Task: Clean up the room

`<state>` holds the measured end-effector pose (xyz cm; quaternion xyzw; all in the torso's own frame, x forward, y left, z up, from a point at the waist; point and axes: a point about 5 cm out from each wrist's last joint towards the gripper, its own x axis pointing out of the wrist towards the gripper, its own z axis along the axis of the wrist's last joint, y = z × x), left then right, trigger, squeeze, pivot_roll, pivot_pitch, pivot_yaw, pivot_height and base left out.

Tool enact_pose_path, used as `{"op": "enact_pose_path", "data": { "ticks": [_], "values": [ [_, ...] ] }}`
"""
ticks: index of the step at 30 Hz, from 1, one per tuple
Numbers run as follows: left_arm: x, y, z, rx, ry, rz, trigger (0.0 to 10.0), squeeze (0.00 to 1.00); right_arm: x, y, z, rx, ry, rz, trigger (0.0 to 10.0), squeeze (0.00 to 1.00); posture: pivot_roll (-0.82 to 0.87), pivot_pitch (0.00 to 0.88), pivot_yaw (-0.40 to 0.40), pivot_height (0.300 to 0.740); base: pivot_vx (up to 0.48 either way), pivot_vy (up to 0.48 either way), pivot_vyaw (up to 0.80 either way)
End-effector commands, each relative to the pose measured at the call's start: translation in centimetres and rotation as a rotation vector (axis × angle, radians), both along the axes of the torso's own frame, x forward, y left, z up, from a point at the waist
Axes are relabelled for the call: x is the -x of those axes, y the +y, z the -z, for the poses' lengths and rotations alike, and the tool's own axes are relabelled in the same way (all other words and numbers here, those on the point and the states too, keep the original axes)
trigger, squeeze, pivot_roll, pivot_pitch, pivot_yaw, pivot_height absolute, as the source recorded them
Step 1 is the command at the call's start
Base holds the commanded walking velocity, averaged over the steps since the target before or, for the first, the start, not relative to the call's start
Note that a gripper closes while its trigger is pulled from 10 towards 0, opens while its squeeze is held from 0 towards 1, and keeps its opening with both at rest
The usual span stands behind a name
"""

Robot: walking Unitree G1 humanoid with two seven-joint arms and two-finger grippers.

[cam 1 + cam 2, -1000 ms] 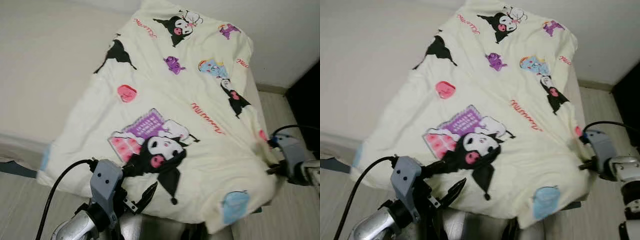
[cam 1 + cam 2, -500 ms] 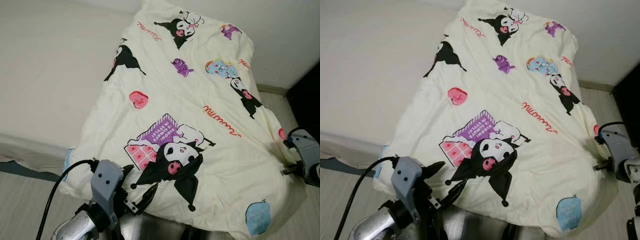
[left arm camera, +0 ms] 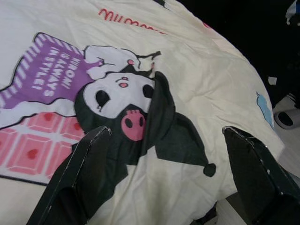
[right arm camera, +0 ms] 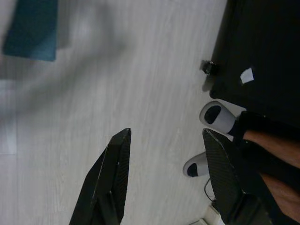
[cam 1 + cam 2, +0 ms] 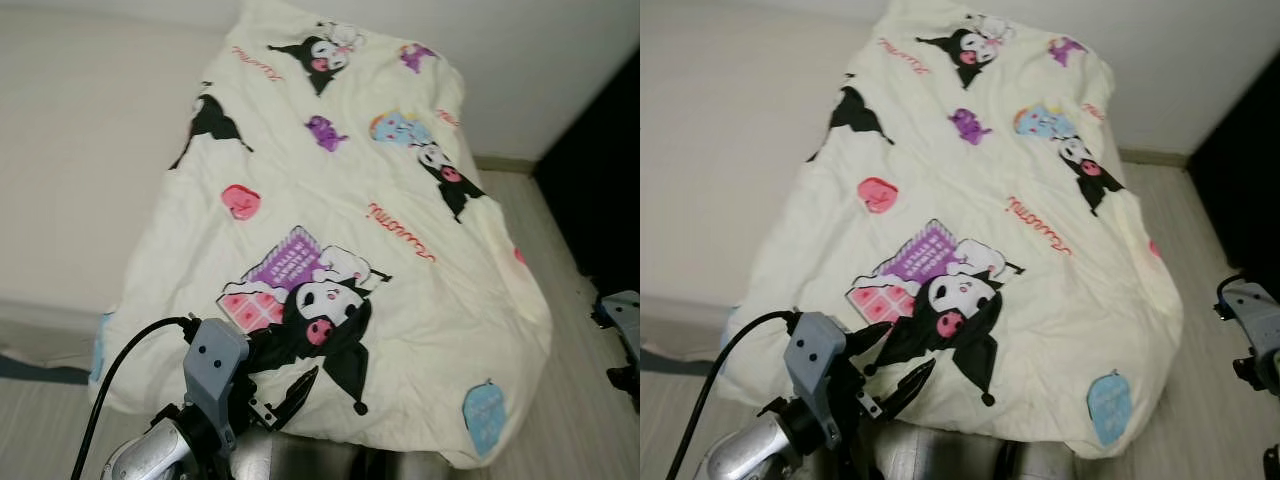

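left gripper [image 5: 285,385] fingers spread, empty, over blanket [image 5: 400,290] hem at 6 o'clock | right gripper [image 4: 164,178] spread, off at 3 o'clock | blanket draped on bed [image 5: 70,180] | risk: overhanging corner slides floorward
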<state>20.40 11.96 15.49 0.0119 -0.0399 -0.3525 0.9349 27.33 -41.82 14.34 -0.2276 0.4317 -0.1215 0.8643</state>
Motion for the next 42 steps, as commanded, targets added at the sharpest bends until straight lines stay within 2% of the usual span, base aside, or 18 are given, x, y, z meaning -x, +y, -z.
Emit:
{"op": "enact_pose_path", "data": {
  "ticks": [1,4,5,8,10,13,14,17,18,20,22,24,25,27,28,33,37,42],
  "values": [
    [0.3,0.0,0.7,-0.011,0.039,0.016,10.0,0.00,-1.1,0.2,-1.9,-0.038,-0.075,-0.013,10.0,0.00,0.03,0.321,-0.080,0.501,0.000,0.000,0.00],
    [0.1,0.2,0.6,-0.010,0.030,0.006,10.0,0.00,-4.4,2.6,-5.4,-0.211,-0.287,-0.103,10.0,0.00,0.03,0.320,-0.080,0.501,0.000,0.000,0.00],
    [0.1,0.2,0.6,-0.010,0.030,0.006,10.0,0.00,-4.4,2.6,-5.4,-0.211,-0.287,-0.103,10.0,0.00,0.03,0.320,-0.080,0.501,0.000,0.000,0.00],
    [-0.3,0.5,0.4,0.019,0.022,-0.032,10.0,0.00,-7.1,5.6,-8.8,-0.401,-0.509,-0.214,10.0,0.00,0.03,0.314,-0.081,0.501,0.000,0.000,0.00],
    [-0.5,0.7,0.4,0.031,0.020,-0.052,10.0,0.00,-7.8,6.5,-9.6,-0.443,-0.564,-0.254,10.0,0.00,0.03,0.313,-0.083,0.501,0.000,0.000,0.00],
    [-1.5,2.0,0.3,0.071,0.017,-0.180,10.0,0.00,-9.5,10.1,-11.4,-0.554,-0.694,-0.415,10.0,0.00,0.03,0.303,-0.084,0.501,0.000,0.000,0.00],
    [-1.5,2.0,0.3,0.071,0.017,-0.180,10.0,0.00,-9.5,10.1,-11.4,-0.554,-0.694,-0.415,10.0,0.00,0.03,0.303,-0.084,0.501,0.000,0.000,0.00],
    [-3.0,4.6,0.4,0.077,-0.002,-0.423,10.0,0.00,-10.7,14.9,-10.4,-0.540,-0.743,-0.561,10.0,0.00,0.02,0.286,-0.084,0.501,0.000,0.000,0.00],
    [-3.0,4.6,0.4,0.077,-0.002,-0.423,10.0,0.00,-10.7,14.9,-10.4,-0.540,-0.743,-0.561,10.0,0.00,0.02,0.286,-0.084,0.501,0.000,0.000,0.00],
    [-3.6,6.2,0.7,0.102,-0.008,-0.533,10.0,0.00,-11.2,18.6,-7.5,-0.509,-0.770,-0.565,10.0,0.00,0.01,0.276,-0.084,0.501,0.000,0.000,0.00],
    [-3.6,6.2,0.7,0.107,-0.006,-0.532,10.0,0.00,-11.2,19.2,-6.9,-0.517,-0.769,-0.565,10.0,0.00,0.01,0.276,-0.084,0.501,0.000,0.000,0.00],
    [-3.2,5.7,1.0,0.076,-0.001,-0.500,10.0,0.00,-11.0,21.1,-4.8,-0.480,-0.792,-0.559,10.0,0.00,0.01,0.261,-0.088,0.501,0.000,0.000,0.00],
    [-3.2,5.7,1.0,0.076,-0.001,-0.500,10.0,0.00,-11.0,21.1,-4.8,-0.480,-0.792,-0.559,10.0,0.00,0.01,0.261,-0.088,0.501,0.000,0.000,0.00],
    [-3.0,5.1,2.0,0.049,0.032,-0.518,10.0,0.00,-10.2,23.7,-2.7,-0.464,-0.842,-0.540,10.0,0.00,0.00,0.242,-0.085,0.501,0.000,0.000,0.00],
    [-3.0,5.1,2.0,0.049,0.032,-0.518,10.0,0.00,-10.2,23.7,-2.7,-0.464,-0.842,-0.540,10.0,0.00,0.00,0.242,-0.085,0.501,0.000,0.000,0.00],
    [-3.2,5.7,3.6,0.053,0.070,-0.681,10.0,0.00,-7.9,27.0,-0.9,-0.497,-0.941,-0.536,10.0,0.00,0.00,0.216,-0.083,0.501,0.000,0.000,0.00],
    [-3.7,5.2,3.5,0.069,0.043,-0.696,10.0,0.00,-5.6,28.0,0.7,-0.477,-0.988,-0.559,10.0,0.00,-0.02,0.193,-0.078,0.501,0.000,0.000,0.00],
    [-4.2,4.4,3.3,0.082,0.029,-0.693,10.0,0.00,-4.6,28.5,2.0,-0.485,-0.974,-0.557,10.0,0.00,-0.03,0.180,-0.066,0.501,0.000,0.000,0.00]
  ]
}}
